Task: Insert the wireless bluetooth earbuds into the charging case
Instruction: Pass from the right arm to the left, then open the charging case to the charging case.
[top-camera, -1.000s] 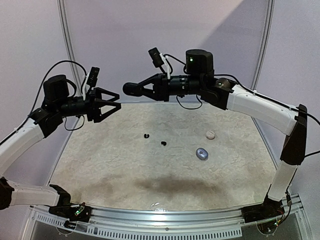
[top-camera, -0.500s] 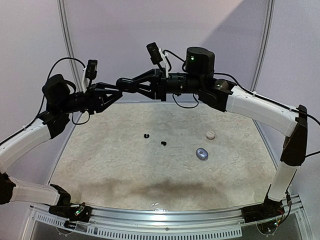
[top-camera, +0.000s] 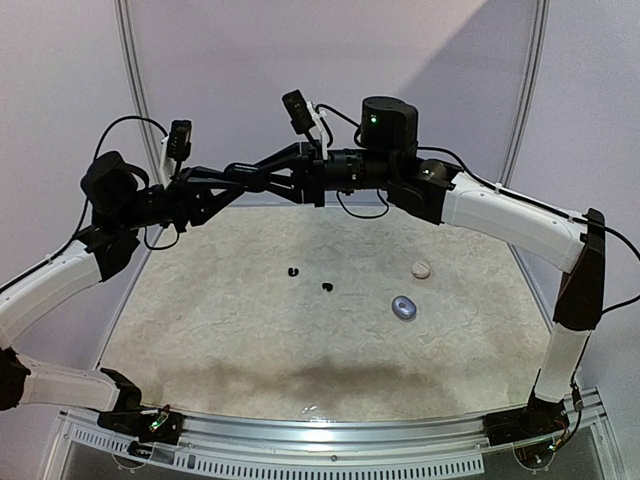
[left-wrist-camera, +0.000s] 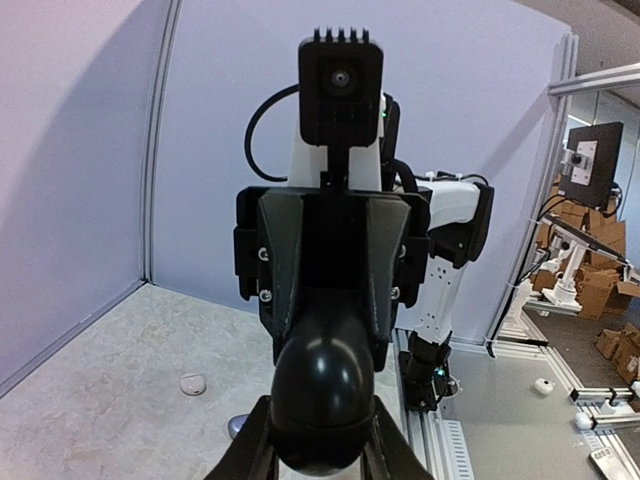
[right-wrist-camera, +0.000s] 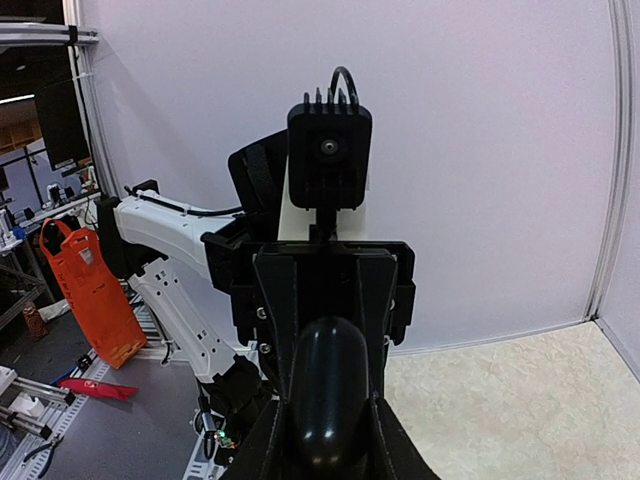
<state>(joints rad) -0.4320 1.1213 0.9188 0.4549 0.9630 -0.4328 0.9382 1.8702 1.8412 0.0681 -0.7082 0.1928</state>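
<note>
Top view: our left gripper (top-camera: 243, 176) and right gripper (top-camera: 240, 175) meet mid-air, both pinching black case (top-camera: 241, 173). Two black earbuds (top-camera: 293, 271) (top-camera: 327, 287) on table (top-camera: 200, 330), well below grippers.

Left wrist: our fingers (left-wrist-camera: 390, 462) clamp case (left-wrist-camera: 322, 400).

Right wrist: fingers (right-wrist-camera: 268, 445) grip case (right-wrist-camera: 328, 385).

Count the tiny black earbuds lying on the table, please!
2: one tiny black earbud left of centre, the other tiny black earbud just right of it. More may be hidden.

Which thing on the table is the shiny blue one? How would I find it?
Start at the speckled beige table and look toward its right side. Two small pebble-like things lie there; the glossy blue-grey oval is the nearer one. Its neighbour, the pale whitish pebble, lies farther back and looks dull.
</note>
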